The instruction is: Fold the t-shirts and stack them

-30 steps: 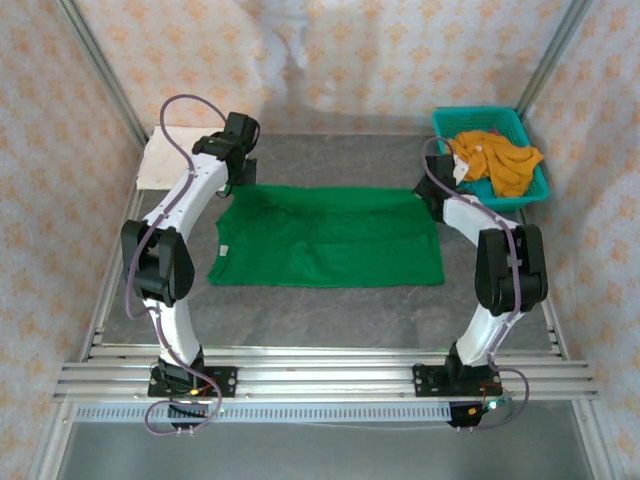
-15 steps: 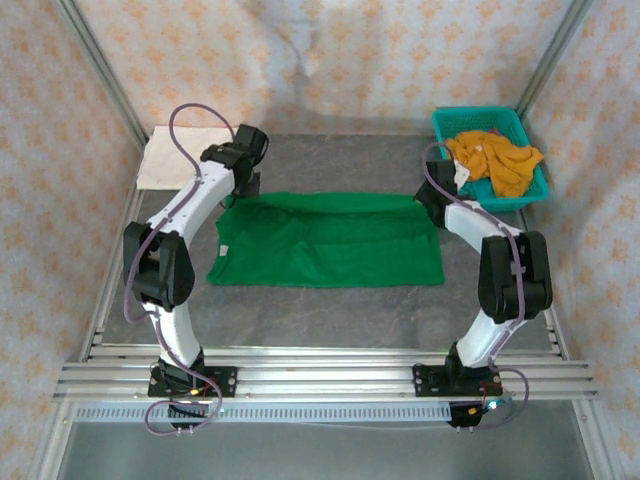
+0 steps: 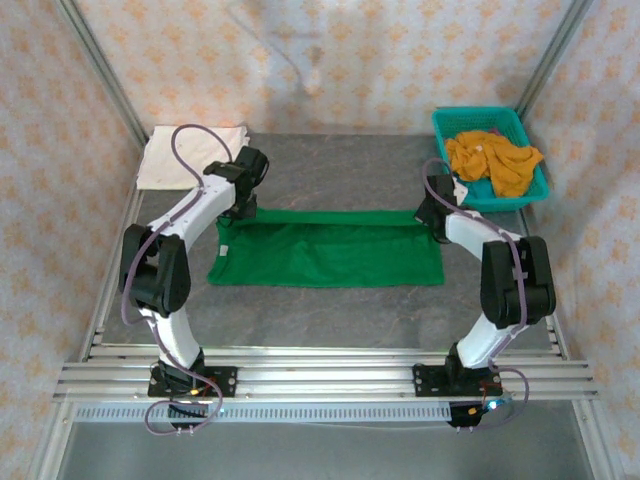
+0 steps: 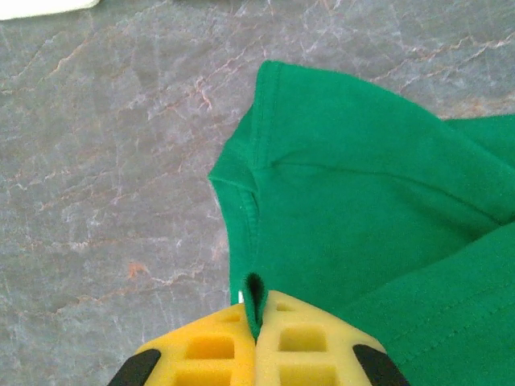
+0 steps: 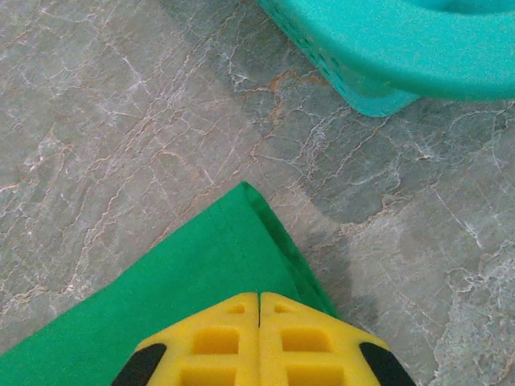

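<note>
Arms stretched forward, left tool (image 4: 256, 312) and right tool (image 5: 258, 304) clamped on green t-shirt (image 3: 330, 252)

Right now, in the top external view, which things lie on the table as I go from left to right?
cream-white t-shirt → green t-shirt → teal basket, which holds the mustard-orange t-shirts

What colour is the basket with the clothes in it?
The basket is teal; the top external view shows it best.
</note>
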Controlling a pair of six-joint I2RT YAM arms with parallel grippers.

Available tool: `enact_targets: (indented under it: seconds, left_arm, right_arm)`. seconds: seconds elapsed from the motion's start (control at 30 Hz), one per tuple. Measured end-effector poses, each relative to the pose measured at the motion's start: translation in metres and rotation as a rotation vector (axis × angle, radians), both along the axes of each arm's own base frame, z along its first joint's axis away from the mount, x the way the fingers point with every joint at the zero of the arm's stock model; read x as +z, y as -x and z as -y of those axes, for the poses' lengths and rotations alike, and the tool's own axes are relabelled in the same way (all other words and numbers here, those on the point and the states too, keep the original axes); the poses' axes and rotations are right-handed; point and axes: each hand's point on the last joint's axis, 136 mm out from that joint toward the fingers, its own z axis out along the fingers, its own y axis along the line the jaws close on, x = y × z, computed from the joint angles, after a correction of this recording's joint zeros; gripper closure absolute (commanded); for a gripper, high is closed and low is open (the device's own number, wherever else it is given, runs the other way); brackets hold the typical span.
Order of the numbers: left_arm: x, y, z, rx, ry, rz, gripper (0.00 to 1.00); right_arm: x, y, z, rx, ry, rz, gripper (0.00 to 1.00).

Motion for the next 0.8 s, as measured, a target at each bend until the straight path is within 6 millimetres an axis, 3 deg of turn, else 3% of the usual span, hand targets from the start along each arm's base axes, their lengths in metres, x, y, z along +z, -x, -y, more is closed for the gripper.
enact_targets:
  seconds: [0.13,0.2,0.37,0.5,0.63,0.8]
  left_arm:
    - [-0.003,0.015,-0.001,0.009,0.003,-0.010,0.84]
    - [-0.005,0.026,0.001,0.015,0.010,-0.015,0.70]
    - [-0.018,0.076,0.019,-0.010,0.083,-0.059,0.70]
    - [-0.021,0.102,0.026,-0.005,0.149,-0.070,0.65]
    - [-0.015,0.096,0.028,-0.010,0.166,-0.046,0.65]
    - [-0.018,0.053,0.047,-0.049,0.181,-0.032,0.63]
  right_arm:
    - [0.000,0.008,-0.003,0.011,-0.021,-0.005,0.88]
    - [-0.002,0.017,-0.004,0.015,-0.035,-0.016,0.79]
    - [-0.004,0.057,-0.004,0.015,-0.060,-0.055,0.77]
    - [0.007,0.074,-0.002,0.011,-0.063,-0.055,0.76]
    - [0.009,0.070,-0.007,0.027,-0.072,-0.054,0.76]
    - [0.013,0.044,-0.033,0.089,-0.086,-0.060,0.74]
